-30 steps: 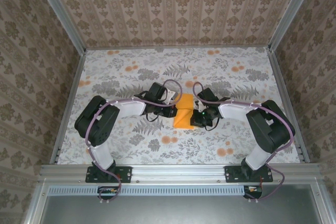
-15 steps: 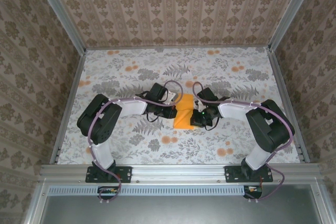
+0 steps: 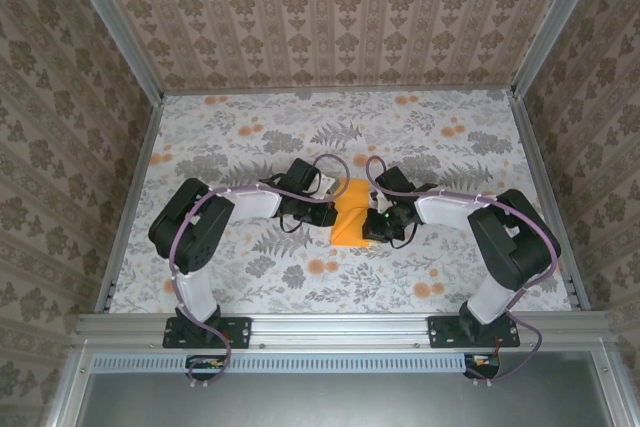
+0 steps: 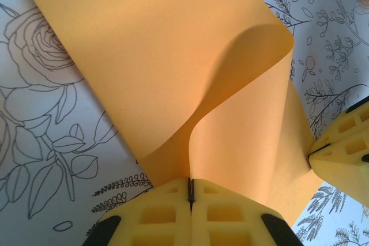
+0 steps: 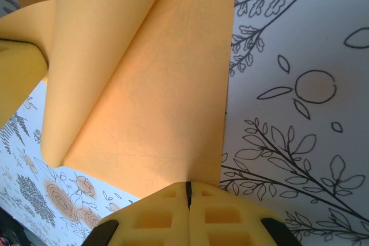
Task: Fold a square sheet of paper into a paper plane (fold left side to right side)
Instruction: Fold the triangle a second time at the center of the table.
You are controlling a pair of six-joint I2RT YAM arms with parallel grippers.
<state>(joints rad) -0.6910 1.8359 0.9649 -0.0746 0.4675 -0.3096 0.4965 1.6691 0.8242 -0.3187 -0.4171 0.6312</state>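
Observation:
The square sheet of paper (image 3: 350,215) is bright orange and lies mid-table, partly folded over itself. In the left wrist view its lifted left flap (image 4: 248,84) curls up and over toward the right. That flap's edge runs straight into the closed seam of my left gripper (image 4: 190,184), which is shut on it. My left gripper (image 3: 326,205) sits at the sheet's left side. My right gripper (image 3: 374,224) is at the sheet's right side. Its jaws (image 5: 188,187) are shut, tips down on the flat lower layer (image 5: 161,119) near its right edge.
The table has a floral cloth (image 3: 250,147) with small orange flower blotches. Patterned walls and metal rails (image 3: 130,197) enclose it on three sides. Each wrist view catches the other gripper's yellow fingers (image 4: 340,154) (image 5: 20,79) close by.
My left gripper has moved down a little, and the orange patch looks about the same from above. The right gripper has stayed in place.

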